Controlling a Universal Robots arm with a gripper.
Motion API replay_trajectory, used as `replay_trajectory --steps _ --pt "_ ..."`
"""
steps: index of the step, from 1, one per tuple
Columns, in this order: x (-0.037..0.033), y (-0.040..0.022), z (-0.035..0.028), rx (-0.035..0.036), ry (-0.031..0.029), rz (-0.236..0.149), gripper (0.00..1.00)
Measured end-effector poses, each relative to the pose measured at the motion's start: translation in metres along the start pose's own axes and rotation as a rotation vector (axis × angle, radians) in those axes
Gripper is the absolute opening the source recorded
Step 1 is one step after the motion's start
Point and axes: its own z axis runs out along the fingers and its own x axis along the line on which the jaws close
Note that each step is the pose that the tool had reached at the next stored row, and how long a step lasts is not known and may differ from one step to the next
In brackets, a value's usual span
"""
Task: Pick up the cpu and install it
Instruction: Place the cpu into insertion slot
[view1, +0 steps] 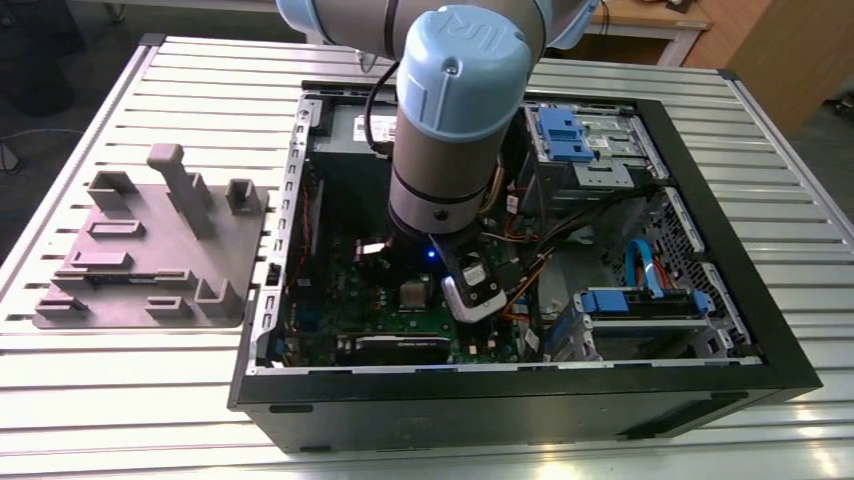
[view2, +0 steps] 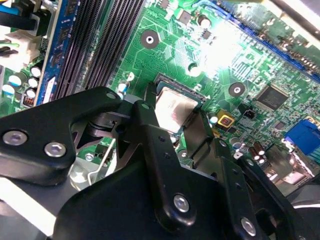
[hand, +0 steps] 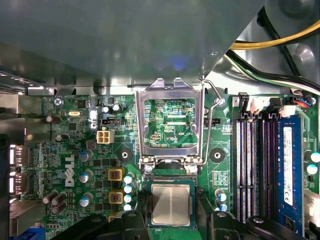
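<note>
Surface: slatted metal table (view1: 107, 400) carrying an open black computer case (view1: 534, 410), with a green motherboard (hand: 70, 150) inside.
Gripper (hand: 172, 222): low over the socket (hand: 170, 178), straddling it.
Grip: can't tell whether it's clamped on the chip or clear of it.
cpu (hand: 170, 204): lies flat in the socket, metal top up.
Load frame (hand: 172, 90): flipped open, standing just beyond the socket.
Memory slots (hand: 248, 165): beside the socket.
Arm (view1: 447, 150): reaches down into the case above the socket.
Fixture plate (view1: 147, 260): grey, outside the case, well apart from the socket at the exterior view's left.
</note>
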Motion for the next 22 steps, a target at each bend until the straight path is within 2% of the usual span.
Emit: replay_trajectory --steps 5,6,11,14,22 --pt "0.0002 0.0 0.0003 -0.0001 0.0002 0.0 0.48" --pt "0.0001 0.0 0.0005 0.0 -0.0001 0.0 0.55" --pt "-0.0001 0.0001 0.001 -0.0009 -0.0004 0.0 0.55" --pt "0.0001 0.0001 -0.0025 -0.0001 0.0 0.0 0.55" --pt "0.0007 0.0005 -0.0169 0.0002 0.0041 0.0 0.53"
